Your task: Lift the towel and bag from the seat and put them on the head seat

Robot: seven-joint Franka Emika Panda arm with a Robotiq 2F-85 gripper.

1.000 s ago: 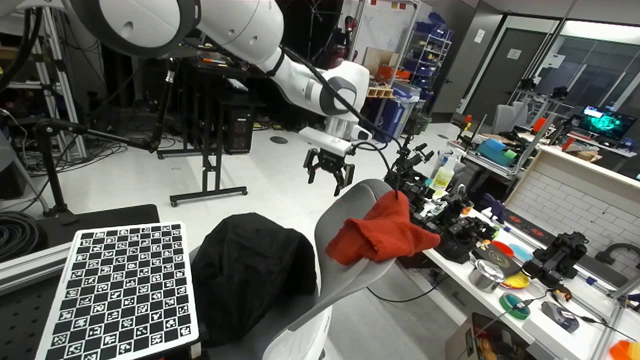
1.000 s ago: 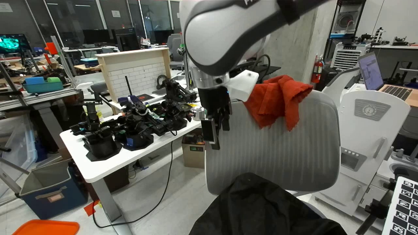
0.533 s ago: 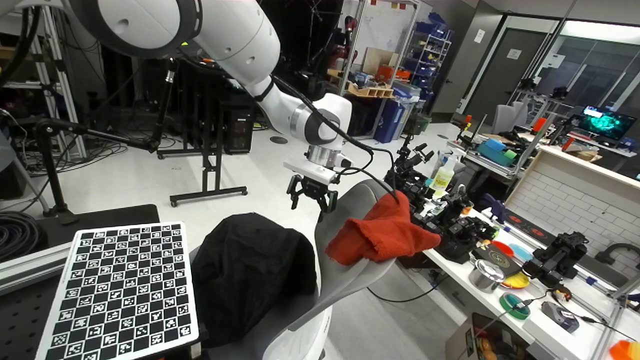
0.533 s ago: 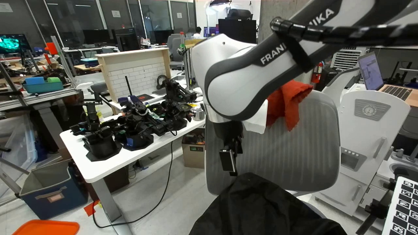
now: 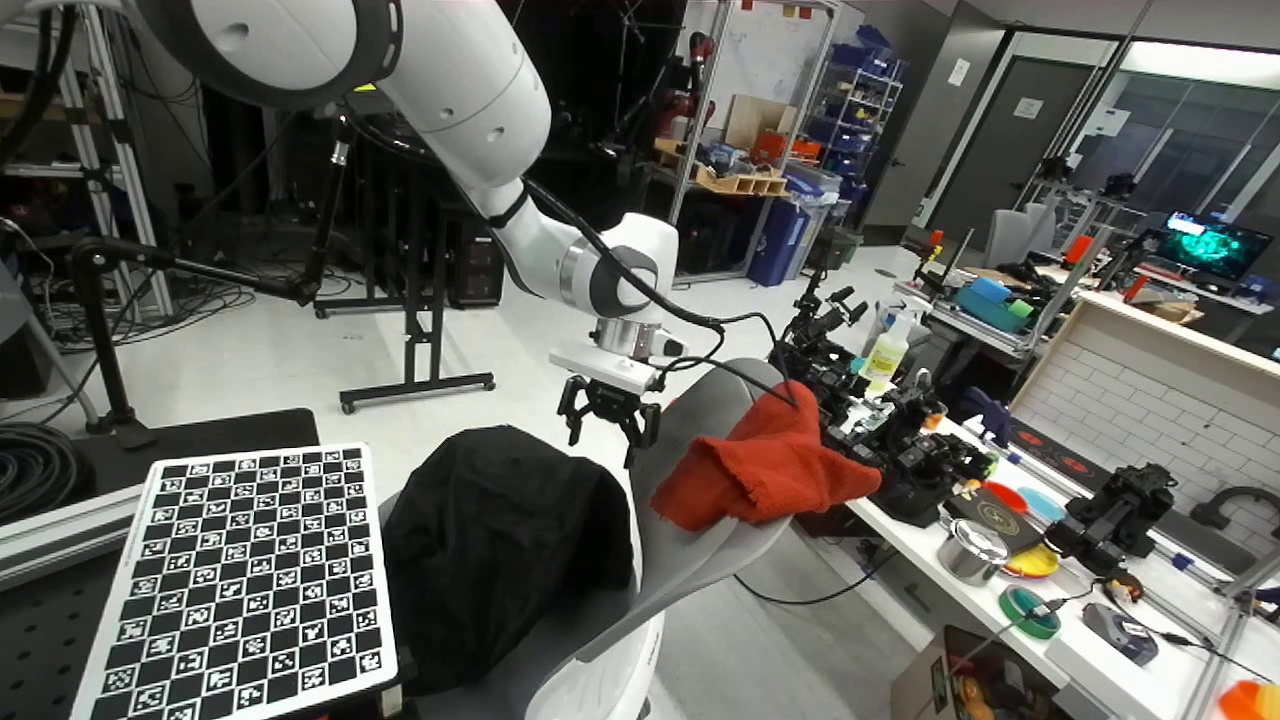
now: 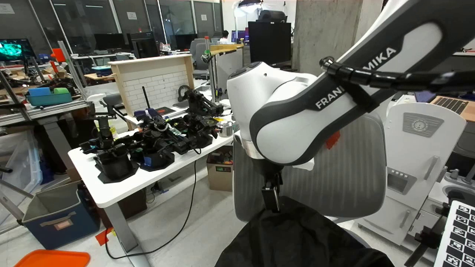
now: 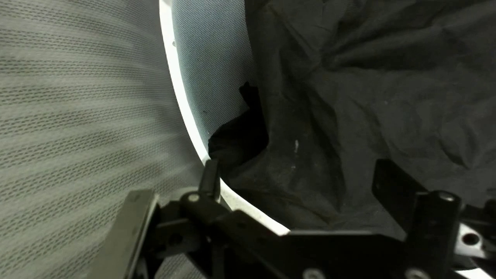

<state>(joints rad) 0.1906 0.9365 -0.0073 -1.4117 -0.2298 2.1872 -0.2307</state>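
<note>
Currently, one black bag (image 5: pixel 510 560) lies heaped on the seat (image 7: pixel 213 46) of one grey chair (image 6: pixel 356 178) in the foreground, and one red-orange towel (image 5: pixel 770 465) hangs over the head seat (image 5: pixel 725 395), the top of that chair's back. Over the bag's edge, near the chair back, one gripper (image 5: pixel 602 450) points down, its two fingers spread wide and holding nothing; whether either touches the bag I cannot tell. One checkerboard panel (image 5: pixel 240 580) shows beside the chair in both exterior views. Farther out, a white table (image 6: pixel 104 193) carries one metal pot (image 5: pixel 975 555), and in an exterior view one blue box (image 6: pixel 55 226) and one beige box (image 6: pixel 219 178) stand on the floor by it.
</note>
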